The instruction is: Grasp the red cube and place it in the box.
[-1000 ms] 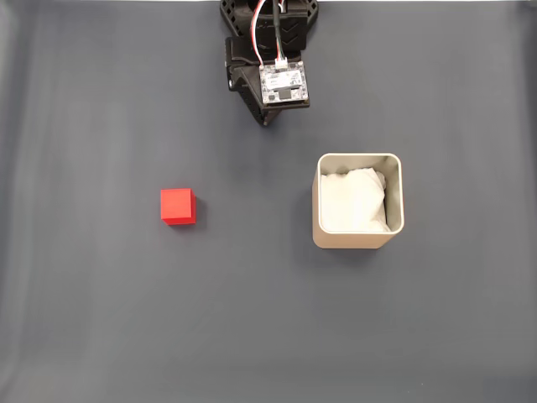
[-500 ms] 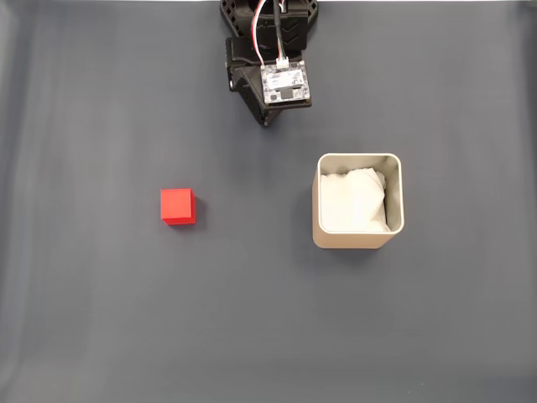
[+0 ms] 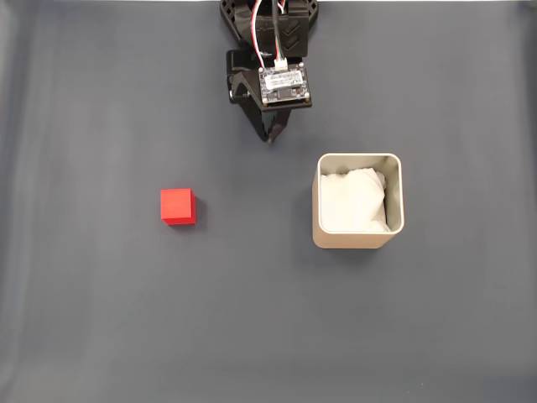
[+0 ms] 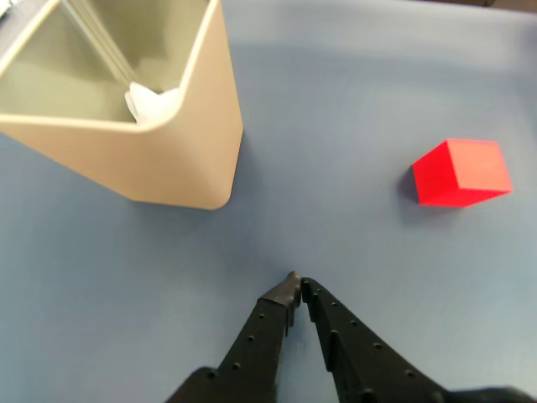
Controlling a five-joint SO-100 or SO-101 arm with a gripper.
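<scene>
The small, matte, bright red cube (image 3: 178, 206) rests flat on the dark grey counter (image 3: 101, 319), well to the left of the beige square box with rounded corners and thin walls (image 3: 358, 238) in the fixed view, and nothing touches it. The box stands upright on the counter, and crumpled white paper lining (image 3: 352, 200) fills its interior. The black two-finger end effector (image 3: 270, 134) hangs above the counter beyond the box's upper left corner in the fixed view, apart from both the box and the cube, with its tips pointing down toward the gap between them. A white circuit board (image 3: 284, 85) with red, white and black wires (image 3: 270, 29) sits on top of the arm. In the wrist view the end effector (image 4: 295, 283) is clenched, its two finger tips meeting with nothing between them, above bare counter (image 4: 336, 126). From that camera the box (image 4: 159, 159) lies to the upper left of the tips and the cube (image 4: 461, 173) lies to the box's right, near the frame's edge.
</scene>
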